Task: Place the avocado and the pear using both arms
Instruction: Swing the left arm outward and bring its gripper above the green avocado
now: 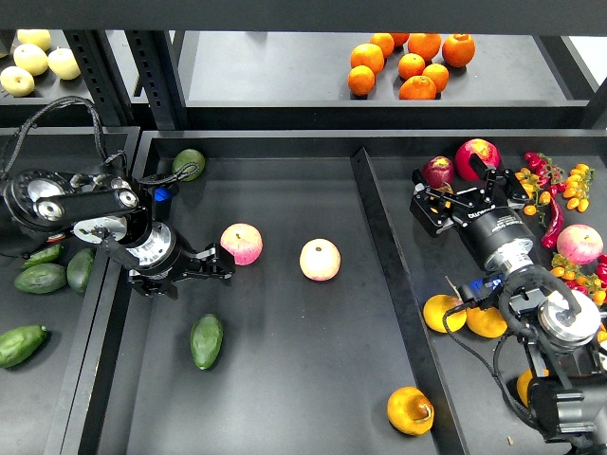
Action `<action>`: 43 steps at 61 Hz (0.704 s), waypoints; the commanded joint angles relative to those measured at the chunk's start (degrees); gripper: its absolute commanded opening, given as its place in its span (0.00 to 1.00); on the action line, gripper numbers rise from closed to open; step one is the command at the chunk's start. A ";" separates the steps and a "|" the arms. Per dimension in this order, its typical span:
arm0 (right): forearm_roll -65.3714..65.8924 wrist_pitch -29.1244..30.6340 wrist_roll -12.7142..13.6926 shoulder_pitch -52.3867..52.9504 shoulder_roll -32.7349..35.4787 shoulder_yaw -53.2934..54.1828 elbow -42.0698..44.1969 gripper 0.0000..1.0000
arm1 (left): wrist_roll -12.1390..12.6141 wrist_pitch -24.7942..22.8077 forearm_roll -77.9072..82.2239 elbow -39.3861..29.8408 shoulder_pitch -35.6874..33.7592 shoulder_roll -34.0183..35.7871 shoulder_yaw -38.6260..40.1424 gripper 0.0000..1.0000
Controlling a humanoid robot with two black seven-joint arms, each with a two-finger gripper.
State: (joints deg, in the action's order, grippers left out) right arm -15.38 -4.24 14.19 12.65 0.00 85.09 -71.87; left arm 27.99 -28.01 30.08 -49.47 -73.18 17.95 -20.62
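Dark, walled trays under a shelf of oranges point(410, 59), both arms in, both fruits lying loose.

Left gripper point(214, 266) reaches rightward, fingers fully parted and holding nothing; the glossy dark green, pointed avocado point(206, 340) lies below them on bare tray floor, probably not picked up yet. Right gripper point(438, 204) hangs beyond the central divider point(387, 256) with fingers apart and bare; the squat yellow-orange pear point(411, 409) rests well below, close to that divider, leaving little room on that side.
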 commanded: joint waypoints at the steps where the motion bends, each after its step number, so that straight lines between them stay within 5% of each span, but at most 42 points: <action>1: -0.09 0.11 0.05 0.00 0.00 0.17 -0.03 1.00 | 0.01 0.01 1.12 1.13 1.72 -0.81 -0.03 0.99; 43: -0.09 0.28 0.40 -0.35 0.00 0.69 0.06 1.00 | 0.01 0.01 1.12 5.96 7.00 -5.46 0.85 0.99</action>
State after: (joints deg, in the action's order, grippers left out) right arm -15.47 -4.01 14.57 12.42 0.00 85.71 -71.80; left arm 28.00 -27.98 31.17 -44.46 -66.75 13.37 -19.89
